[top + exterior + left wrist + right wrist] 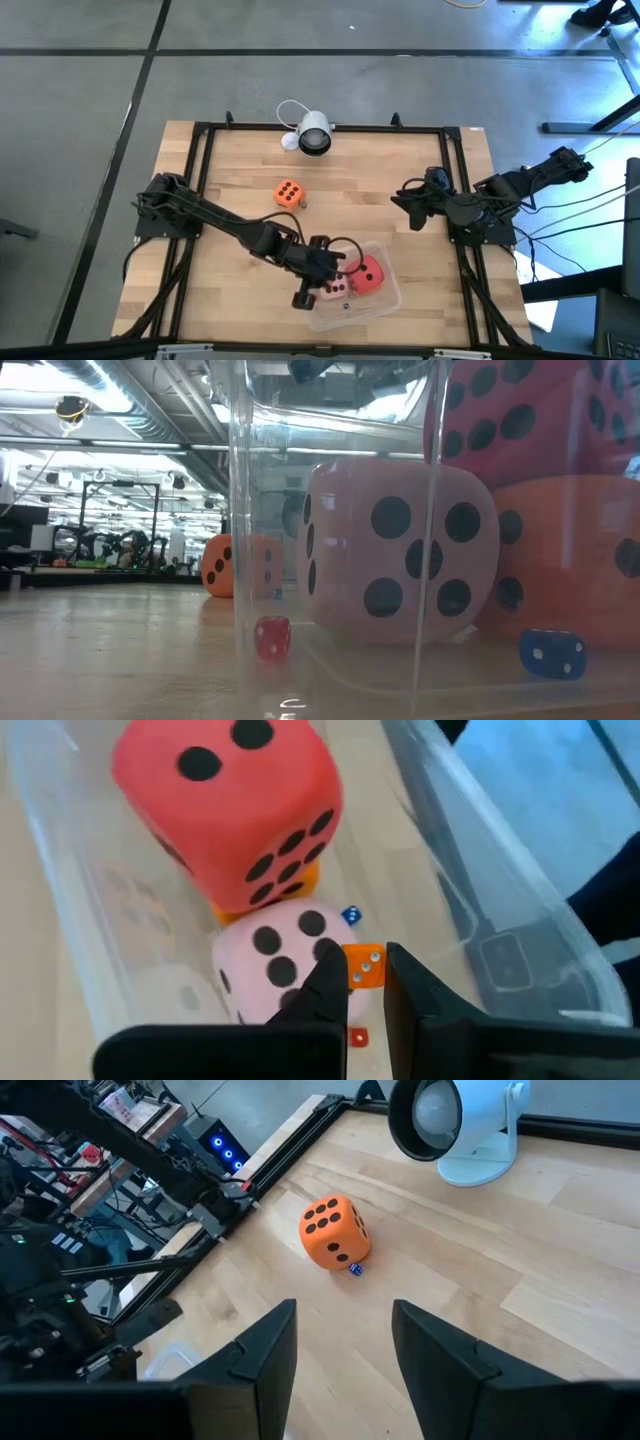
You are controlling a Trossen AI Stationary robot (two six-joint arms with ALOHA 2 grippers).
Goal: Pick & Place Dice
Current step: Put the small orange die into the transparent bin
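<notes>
A clear plastic tub point(388, 302) stands near the table's front edge. In it a pale pink die point(275, 955) rests on the floor. Beside it a red die point(225, 805) rests on top of an orange die point(570, 560). Another orange die point(288, 193) sits on the bare wood toward the far side, and the right wrist view also shows this orange die point(334, 1232). My left gripper point(360, 960) is shut and hangs above the tub, over the pink die; in the high view my left gripper point(330, 270) is at the tub's left end. My right gripper point(345, 1315) waits open above the table's right side.
Tiny dice lie on the tub floor: a blue one point(350, 915) and a red one point(357, 1038). A white round lamp-like device point(313, 132) stands at the far edge. A black frame rail point(200, 170) borders the wooden top.
</notes>
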